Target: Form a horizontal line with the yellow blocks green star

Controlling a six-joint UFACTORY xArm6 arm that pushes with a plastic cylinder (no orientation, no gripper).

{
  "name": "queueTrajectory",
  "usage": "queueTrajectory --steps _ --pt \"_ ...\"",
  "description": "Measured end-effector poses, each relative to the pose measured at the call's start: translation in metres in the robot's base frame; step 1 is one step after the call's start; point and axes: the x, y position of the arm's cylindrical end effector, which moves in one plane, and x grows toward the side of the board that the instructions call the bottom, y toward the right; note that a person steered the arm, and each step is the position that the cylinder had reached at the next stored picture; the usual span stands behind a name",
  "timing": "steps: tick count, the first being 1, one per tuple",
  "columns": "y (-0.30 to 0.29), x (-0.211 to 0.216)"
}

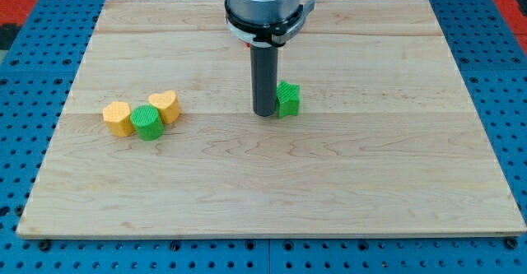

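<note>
Nearest the view's bottom, a green cylinder [148, 123] sits wedged between a yellow hexagon [118, 118] and a yellow heart [167, 106]. Well to their right, my tip [264, 112] touches the green star's [288, 99] left side. It is a bare rod and holds nothing. The star stands on the board; next, I judge, it needs pushing leftward from its right side.

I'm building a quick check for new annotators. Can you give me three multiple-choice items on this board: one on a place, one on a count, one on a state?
1. Where is my tip?
A. just left of the green star
B. beside the yellow heart
C. at the board's bottom edge

2. How many yellow and green blocks lie on the board?
A. two
B. four
C. six

3. The green cylinder is:
A. alone
B. stacked on another
C. between the yellow hexagon and the heart

Key: 1 A, rod beside star. 2 B, two yellow, two green. 3 C, flanked by both.
</note>
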Motion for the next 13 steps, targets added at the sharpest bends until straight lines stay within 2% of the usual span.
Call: queueTrajectory --steps 1,2,3,6,9,10,13 --pt "-0.095 0.053" --pt "-0.198 0.057" --pt "-0.218 0.030" --pt "-0.133 0.013" --pt "-0.197 -0.031" --pt "-0.183 -0.047" --pt "-0.142 -0.037"
